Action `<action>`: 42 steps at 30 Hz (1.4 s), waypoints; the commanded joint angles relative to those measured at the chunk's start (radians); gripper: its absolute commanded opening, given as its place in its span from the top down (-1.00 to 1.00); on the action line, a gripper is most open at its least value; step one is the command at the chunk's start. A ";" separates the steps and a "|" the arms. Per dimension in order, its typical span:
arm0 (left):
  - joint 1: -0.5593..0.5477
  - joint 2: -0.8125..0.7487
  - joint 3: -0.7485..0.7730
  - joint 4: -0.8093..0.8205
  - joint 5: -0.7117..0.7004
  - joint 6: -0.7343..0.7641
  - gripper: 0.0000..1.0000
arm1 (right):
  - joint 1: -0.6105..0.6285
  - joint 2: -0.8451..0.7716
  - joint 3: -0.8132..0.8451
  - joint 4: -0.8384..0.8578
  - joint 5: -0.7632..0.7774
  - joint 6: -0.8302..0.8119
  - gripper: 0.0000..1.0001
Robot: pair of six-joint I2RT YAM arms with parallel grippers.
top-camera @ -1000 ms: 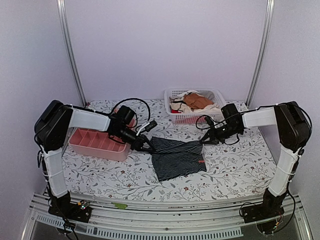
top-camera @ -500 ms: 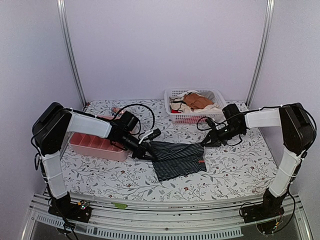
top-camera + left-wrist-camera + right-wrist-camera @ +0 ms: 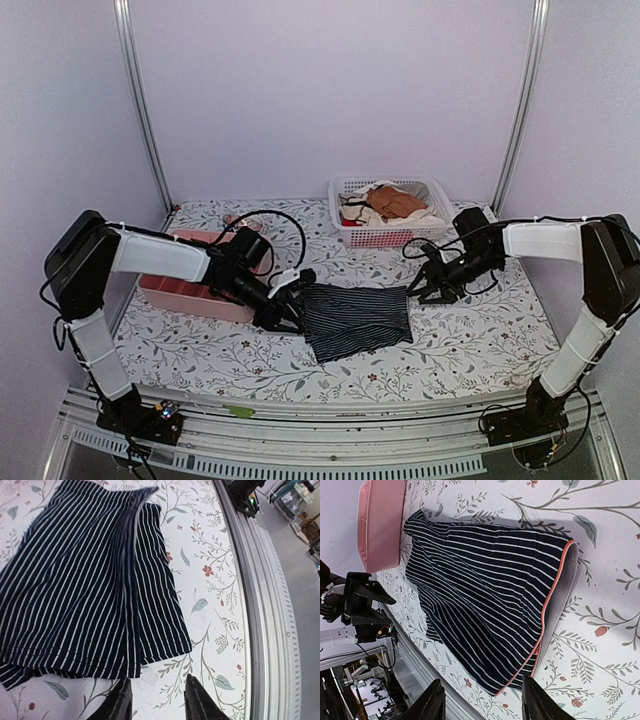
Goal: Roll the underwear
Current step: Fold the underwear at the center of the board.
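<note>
There is one underwear point(image 3: 356, 318) on the surface point(image 3: 470, 340). It lies flat near the middle, between the two tools, and no tool holds it. It is dark with thin white stripes. In the right wrist view the underwear point(image 3: 485, 605) shows a thin orange-red line along one edge and a grey band beside this line. In the left wrist view one layer of the underwear point(image 3: 85, 580) lies over another, with a straight fold running along it.

The left tool point(image 3: 288, 305) is low, just beside the left edge of the garment. Its own camera shows the left tool point(image 3: 157, 702) with two fingers spread wide and nothing between them; one fingertip point(image 3: 120, 700) is very near the hem, and I cannot tell if it touches.

The right tool point(image 3: 427, 290) is just beside the right edge of the garment. In its own camera the right tool point(image 3: 485, 705) is also wide, with only the surface between its two fingers.

One pink tray point(image 3: 185, 290) with several compartments stands at the left, behind the left arm. One white basket point(image 3: 385, 238) stands at the far side, and it holds orange-brown and cream cloths.
</note>
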 commanded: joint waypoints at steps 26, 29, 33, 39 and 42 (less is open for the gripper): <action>-0.139 -0.002 -0.039 0.104 -0.247 0.092 0.11 | 0.119 -0.017 -0.223 0.203 -0.058 0.395 0.40; -0.141 0.000 -0.034 0.104 -0.253 0.090 0.12 | 0.119 -0.006 -0.231 0.241 -0.083 0.423 0.46; -0.142 -0.002 -0.035 0.110 -0.259 0.088 0.12 | 0.119 0.011 -0.241 0.260 -0.096 0.437 0.47; -0.143 0.006 -0.042 0.105 -0.270 0.106 0.11 | 0.120 0.015 -0.243 0.245 -0.082 0.441 0.54; -0.149 0.007 -0.051 0.107 -0.285 0.129 0.11 | 0.119 0.007 -0.246 0.223 -0.061 0.444 0.53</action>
